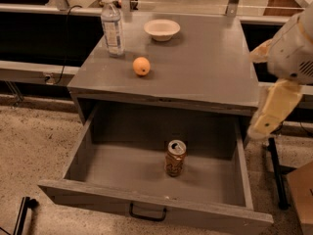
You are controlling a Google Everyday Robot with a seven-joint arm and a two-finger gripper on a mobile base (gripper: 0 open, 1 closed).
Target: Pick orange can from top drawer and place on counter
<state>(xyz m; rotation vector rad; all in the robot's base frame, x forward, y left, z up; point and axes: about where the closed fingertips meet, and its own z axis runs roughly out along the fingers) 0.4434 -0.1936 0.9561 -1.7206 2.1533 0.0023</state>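
Camera view, and here we are: the top drawer stands pulled wide out below the bench's front edge, its dark handle facing us. The orange can stands upright on the drawer floor, a touch right of centre, silver top and tab showing, clear of every wall. Up on the bench we see a water bottle near the back left corner, a white bowl by the back edge, and an orange fruit left of the middle. The gripper hangs off the bench's right edge, beside the front right corner, well apart from the can. Its jaws are released, not clenched.
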